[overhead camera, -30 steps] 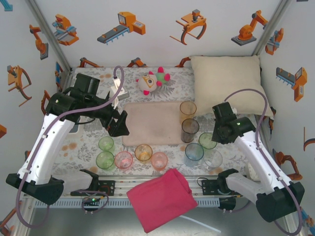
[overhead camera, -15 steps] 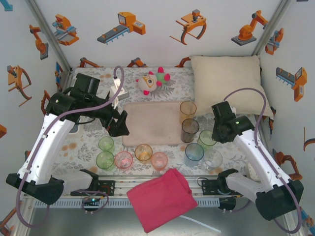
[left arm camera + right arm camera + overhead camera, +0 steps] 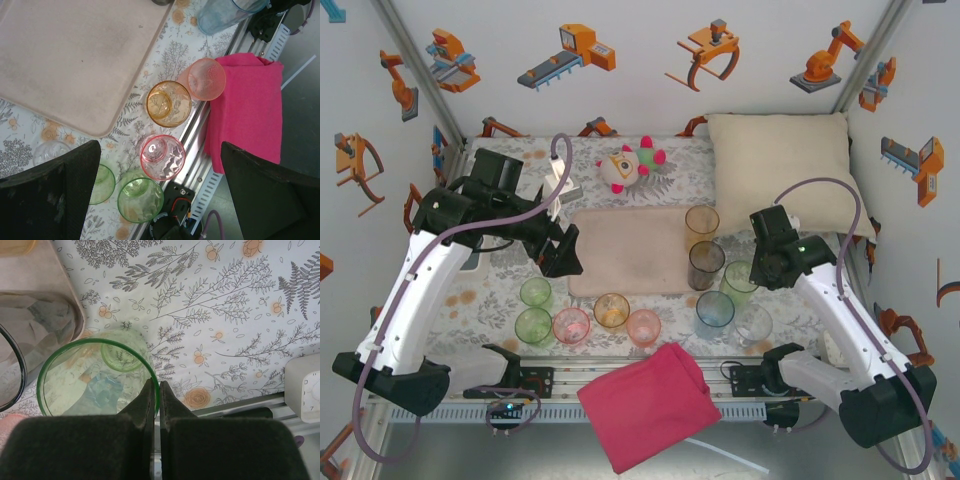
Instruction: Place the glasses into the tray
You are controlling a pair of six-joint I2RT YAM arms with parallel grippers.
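Observation:
The pale pink-beige tray [image 3: 625, 250] [image 3: 75, 55] lies at mid-table with a smoky glass and a tall orange one in it. My right gripper [image 3: 761, 268] [image 3: 159, 390] is shut on the rim of a green glass [image 3: 740, 283] [image 3: 95, 375], one finger inside and one outside. Beside it stand a blue glass [image 3: 715, 310] and a clear one [image 3: 753, 324]. My left gripper [image 3: 560, 255] [image 3: 160, 160] hangs open above a pink glass [image 3: 162, 157], with two green ones [image 3: 140, 200], an orange one [image 3: 168, 103] and a peach one [image 3: 206, 79] nearby.
A magenta cloth [image 3: 650, 405] [image 3: 250, 105] drapes over the front rail. A cream pillow [image 3: 780, 165] fills the back right and a plush toy [image 3: 630, 165] sits behind the tray. A small white box [image 3: 305, 385] stands right of the green glass.
My right gripper's jaws have closed onto the green glass's rim. The left arm and the other glasses have not moved.

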